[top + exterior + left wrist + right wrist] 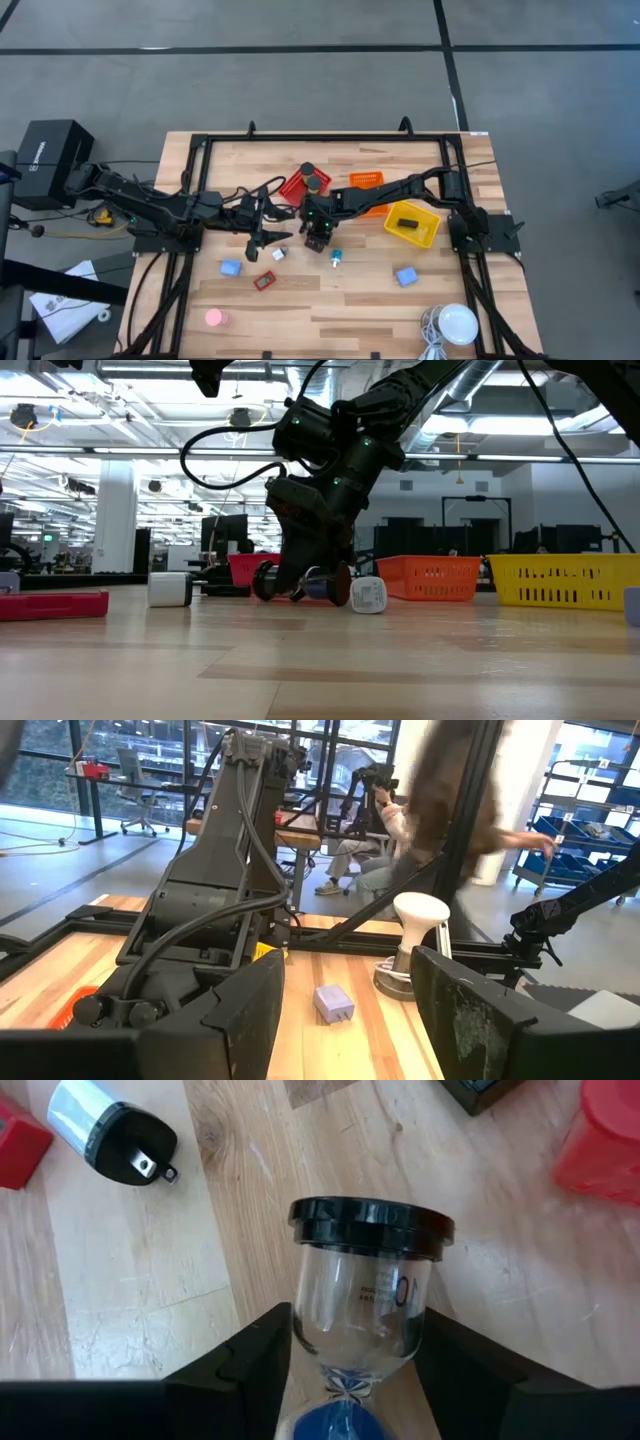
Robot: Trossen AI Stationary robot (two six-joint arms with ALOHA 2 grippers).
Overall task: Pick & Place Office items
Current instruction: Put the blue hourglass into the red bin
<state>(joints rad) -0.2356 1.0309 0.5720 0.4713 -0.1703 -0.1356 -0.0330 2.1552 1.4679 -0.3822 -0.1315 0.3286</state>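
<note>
The hourglass (365,1295) is cut off below its blue sand by the frame edge

- I'm working in a big open robotics lab or industrial workspace: bare grey concrete floor (300,90) surrounds my wooden table (330,300).
- Exposed ducts and strip lights (130,420) line the ceiling.
- Beyond the table I see glass partitions (120,780), office chairs, a shelving rack with blue bins (590,840), and a seated person (370,840).
</note>
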